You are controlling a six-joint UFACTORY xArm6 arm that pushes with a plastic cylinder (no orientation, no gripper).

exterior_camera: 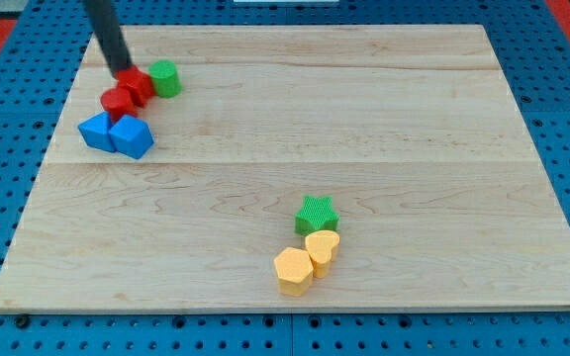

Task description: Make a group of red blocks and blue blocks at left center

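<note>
Nearest block: orange block, hexagonal by the look of it, is sitting at about 5 o'clock on the surface, touching a yellow block
Behind those: green star block is resting against the yellow one; all three are lying well apart from the work
Red blocks: two red blocks are huddling together at about 10 o'clock, shapes hard to tell
Blue blocks: two blue blocks are lying just below the reds, touching or nearly touching them
Bystander: green block is sitting just beside the upper red one, on its 3 o'clock side
My tip: my tip is pressing on the upper edge of the red pair, at their 12 o'clock
Gripper: none is fitted, so nothing is being clenched or released; the rod is only pushing
Step in hand: judging by the layout, I am nudging the reds towards 6 o'clock, into the blues
Doing it well: I am wanting a slow, centred push so the reds are not slipping sideways, and a line staying clear of the green block
Remaining: the cluster is looking high of left centre, so a gentle drift downward seems needed
</note>
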